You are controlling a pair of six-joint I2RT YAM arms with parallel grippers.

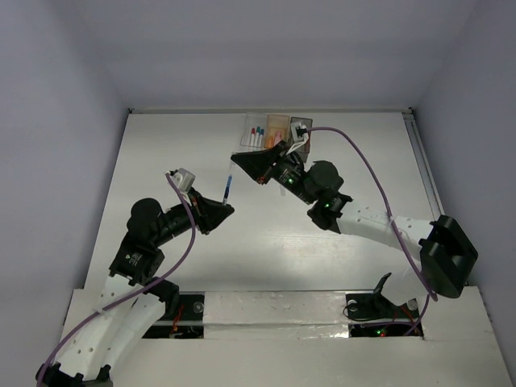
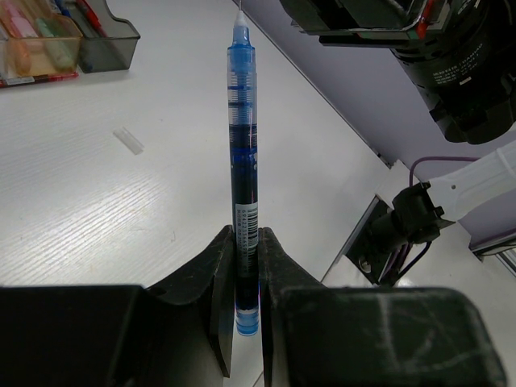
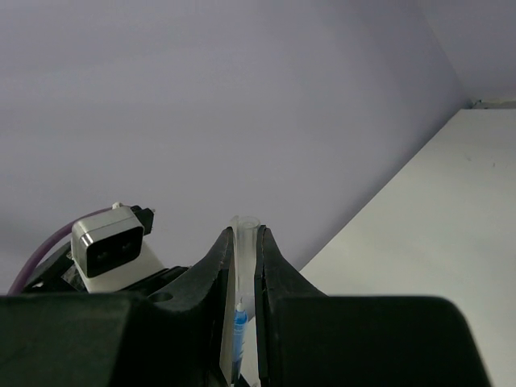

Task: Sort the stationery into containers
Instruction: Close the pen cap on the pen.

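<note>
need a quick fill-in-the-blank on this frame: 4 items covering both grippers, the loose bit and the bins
1. The left gripper is shut on a ___ pen.
2. The right gripper is shut on a small ___ cap.
3. The small pale block lies loose on the ___.
4. In the top view, the middle bin of the three is translucent ___.

Missing words: blue; clear; table; orange.
</note>
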